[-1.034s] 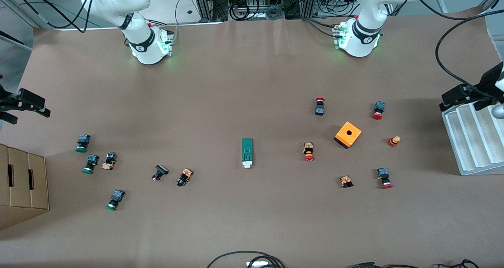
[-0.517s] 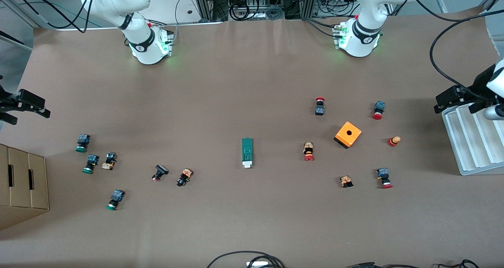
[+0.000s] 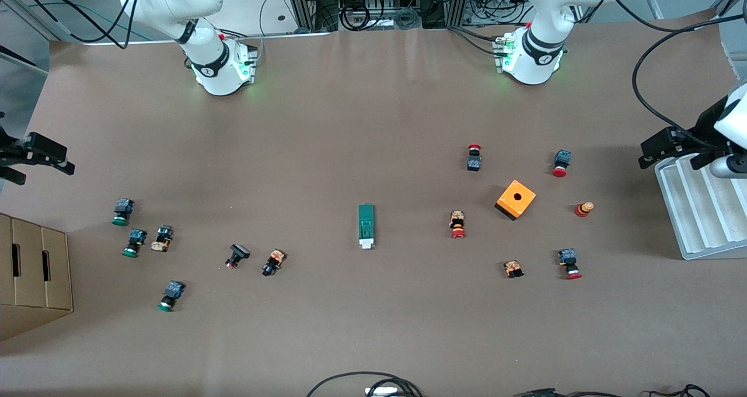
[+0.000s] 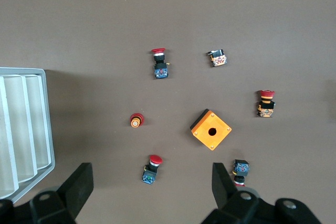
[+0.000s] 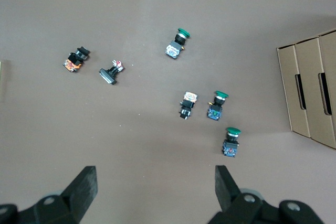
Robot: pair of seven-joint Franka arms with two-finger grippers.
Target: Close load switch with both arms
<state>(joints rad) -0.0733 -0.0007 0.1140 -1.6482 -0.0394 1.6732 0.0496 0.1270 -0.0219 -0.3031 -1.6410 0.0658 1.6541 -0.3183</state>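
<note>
We see the load switch lying untouched mid-table; the left gripper and right gripper, apparently aloft at opposite table ends, both spread wide, empty.

load switch on brown table

— Where is the left arm?
— Its base stands at the top of the front view. The arm goes up out of that view and comes back in at the left arm's end of the table. The left gripper hangs there in the air, fingers wide apart, holding nothing.

— And the right arm?
— The same on its own end. The right gripper is up at the edge of the table, fingers spread wide, also holding nothing. Both wrist cameras look straight down.
</note>
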